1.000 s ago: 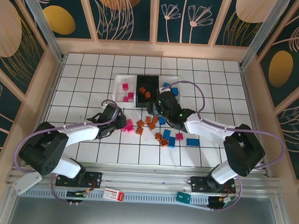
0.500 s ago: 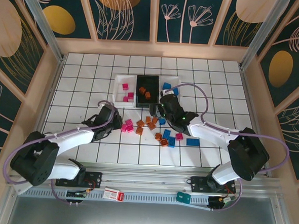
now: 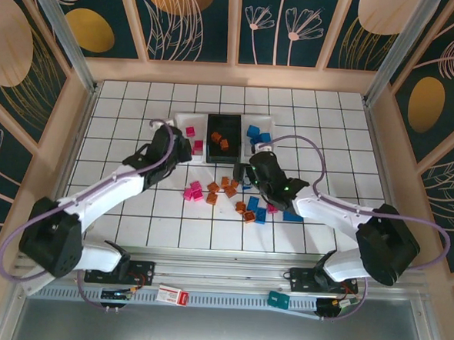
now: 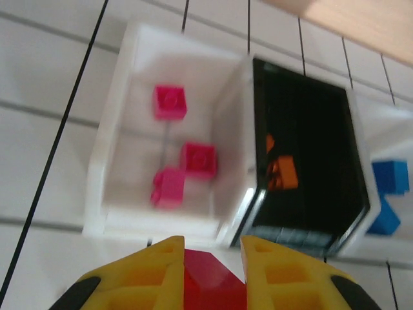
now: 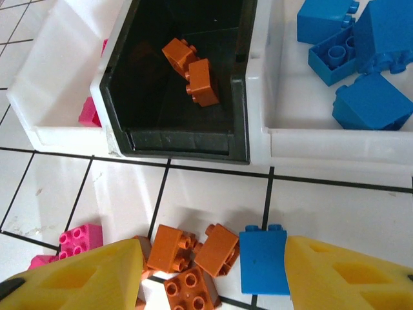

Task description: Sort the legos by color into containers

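1. Now the left claw (image 4: 210, 274) is clenched on a pink brick (image 4: 208, 285), just short of the near wall of the left tray (image 4: 106, 169). The step in hand looks like delivering pink. The next move calls for a short advance over that wall, then a release beside the three pink bricks (image 4: 199, 159) lying inside. The held brick is blurred, so I cannot tell its long axis.
2. The left tray's long axis runs away from the robot, as do its neighbours'. All three stand side by side with walls touching.
3. The black tray (image 5: 158, 103) holds an orange pair (image 5: 191, 70), the two leaning together near its middle.
4. The right tray (image 5: 322, 145) holds several blue bricks (image 5: 371, 100), tumbled at odd angles.
5. The right claw (image 5: 213, 274) is released, its fingers wide apart, well above the loose pile (image 3: 237, 197) just in front of the trays. Between its fingers lie three orange bricks (image 5: 171, 248) and one blue brick (image 5: 262, 258) just beside them.
6. That blue brick lies on its side with studs pointing toward the trays, and its long axis runs the same way, parallel to the fingers. Closing straight below would likely catch mixed colours, so I judge the claw must shift to straddle one brick alone.
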